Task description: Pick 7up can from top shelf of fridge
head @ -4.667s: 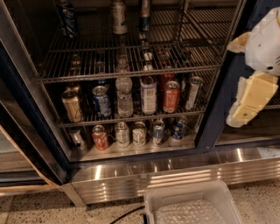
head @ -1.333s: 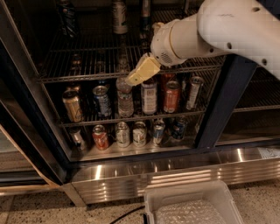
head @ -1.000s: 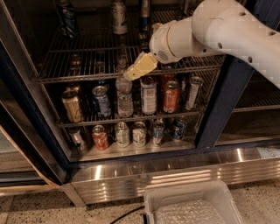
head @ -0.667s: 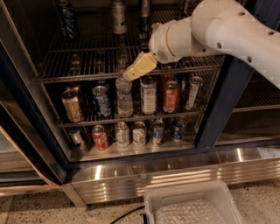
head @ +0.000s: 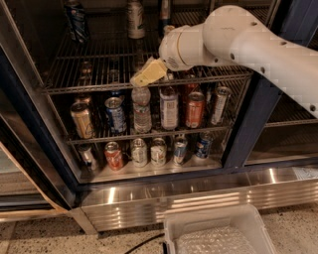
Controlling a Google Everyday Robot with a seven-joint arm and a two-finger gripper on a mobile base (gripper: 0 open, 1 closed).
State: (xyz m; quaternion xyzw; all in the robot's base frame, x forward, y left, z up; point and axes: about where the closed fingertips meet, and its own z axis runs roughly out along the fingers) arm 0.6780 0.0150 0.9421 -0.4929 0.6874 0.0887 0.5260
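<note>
The 7up can [head: 135, 19], pale silver with green markings, stands upright at the back of the top shelf [head: 89, 67], a grey wire rack in the fridge [head: 198, 194]. My gripper [head: 147, 73] hangs at the front edge of that rack, pointing left and down. It is below the can, slightly to its right and nearer the camera, and apart from it. My white arm [head: 233, 34] reaches in from the upper right and hides part of the rack's right side.
A dark blue can [head: 76, 21] and a slim blue can [head: 165, 11] flank the 7up can. Lower racks hold several cans and bottles [head: 141, 110]. A dark blue door post [head: 248, 124] stands at right. A white bin [head: 218, 233] sits on the floor.
The arm has swung from outside the fridge at right to the front of the top rack. Over the last second the gripper has crept slightly up and left.
</note>
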